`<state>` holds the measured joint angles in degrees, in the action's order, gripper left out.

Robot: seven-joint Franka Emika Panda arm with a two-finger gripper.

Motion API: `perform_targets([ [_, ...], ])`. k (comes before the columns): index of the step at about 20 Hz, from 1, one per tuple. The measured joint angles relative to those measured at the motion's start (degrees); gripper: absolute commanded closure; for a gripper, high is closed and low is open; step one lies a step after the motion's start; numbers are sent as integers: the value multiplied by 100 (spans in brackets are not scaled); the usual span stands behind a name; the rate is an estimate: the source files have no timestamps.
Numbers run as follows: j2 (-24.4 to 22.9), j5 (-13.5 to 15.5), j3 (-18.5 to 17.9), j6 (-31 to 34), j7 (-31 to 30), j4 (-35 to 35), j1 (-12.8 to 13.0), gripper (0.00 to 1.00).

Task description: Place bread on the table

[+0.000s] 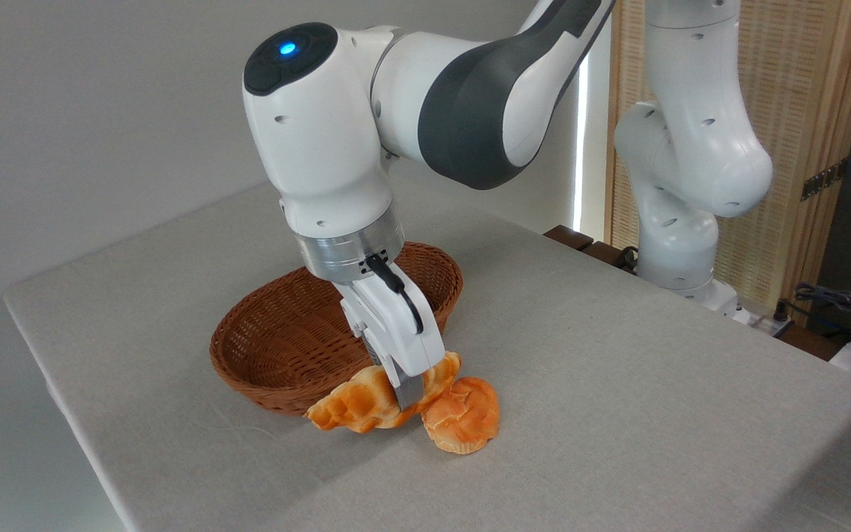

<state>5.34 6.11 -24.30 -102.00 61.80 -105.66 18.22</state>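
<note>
Nearest the camera, a round knotted bun point(462, 414) lies flat on the grey-beige table point(617, 414), just below and to the right of the gripper point(411, 391). Its left edge touches or slips under the right end of the bread point(355, 403); which of the two cannot be told.

The bread is clamped at its middle by the gripper. Its long axis runs from lower left to upper right in the picture. The pointed left end sits low, close to the cloth in front of the basket point(285, 347). The right end rises behind the gripper finger point(409, 390). Whether the underside rests on the cloth or hangs just above it cannot be told. The ridged top faces the camera.

Only the near finger of the gripper is visible; it crosses the middle of the bread and hides that part. The far finger is behind the loaf, out of sight.

Directly behind the gripper stands the brown wicker basket. Its near rim touches or nearly touches the back of the bread. The gripper body covers the right part of the basket's inside.

The arm point(470, 96) rises from the gripper and is cut off by the top edge.
</note>
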Motion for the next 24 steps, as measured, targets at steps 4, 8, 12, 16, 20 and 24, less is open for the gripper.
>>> perform_targets([
  [4,24,0,6,-131,0,1,20,0],
  [8,24,0,6,-141,0,6,21,0],
  [12,18,2,12,-173,0,86,26,0],
  [16,-77,7,54,-220,0,641,39,0],
  [20,-170,9,355,-142,-393,1117,71,0],
  [24,-173,7,610,-15,-1624,1280,96,0],
])
